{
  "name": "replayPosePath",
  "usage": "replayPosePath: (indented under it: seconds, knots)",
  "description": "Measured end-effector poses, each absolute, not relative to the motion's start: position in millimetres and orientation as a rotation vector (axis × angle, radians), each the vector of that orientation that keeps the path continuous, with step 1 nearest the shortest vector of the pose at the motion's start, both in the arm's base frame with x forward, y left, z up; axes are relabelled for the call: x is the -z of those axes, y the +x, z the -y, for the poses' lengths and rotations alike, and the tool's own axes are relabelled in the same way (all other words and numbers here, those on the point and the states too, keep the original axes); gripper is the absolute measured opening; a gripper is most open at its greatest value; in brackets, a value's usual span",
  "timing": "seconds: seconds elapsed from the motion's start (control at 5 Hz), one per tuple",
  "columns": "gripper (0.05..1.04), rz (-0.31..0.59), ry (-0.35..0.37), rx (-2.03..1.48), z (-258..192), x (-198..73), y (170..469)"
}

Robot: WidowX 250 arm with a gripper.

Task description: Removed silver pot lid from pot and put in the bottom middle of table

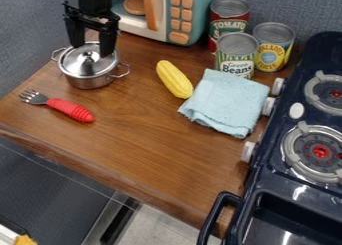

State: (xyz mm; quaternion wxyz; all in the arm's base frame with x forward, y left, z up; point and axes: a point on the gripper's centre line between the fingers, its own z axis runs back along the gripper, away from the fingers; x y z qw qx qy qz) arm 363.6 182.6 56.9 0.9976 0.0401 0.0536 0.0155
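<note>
The silver lid point(84, 68) is seated on the pot point(93, 83) at the upper left of the surface point(143, 154); its removal and placing at the bottom middle are judged still to be done. The end effector point(92, 50) is positioned over the lid, its fingers spread wide around the knob, with nothing gripped. The lid's knob is pointed upward; no long axis is given by its round shape, while the pot's handles point(121, 71) are aligned from upper left to lower right.
</note>
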Motion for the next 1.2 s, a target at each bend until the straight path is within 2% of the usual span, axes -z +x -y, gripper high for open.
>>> replayPosePath:
  seconds: [1.2]
  knots:
    - [1.000,-0.116,0.103,-0.038,-186.1,-41.9,363.8]
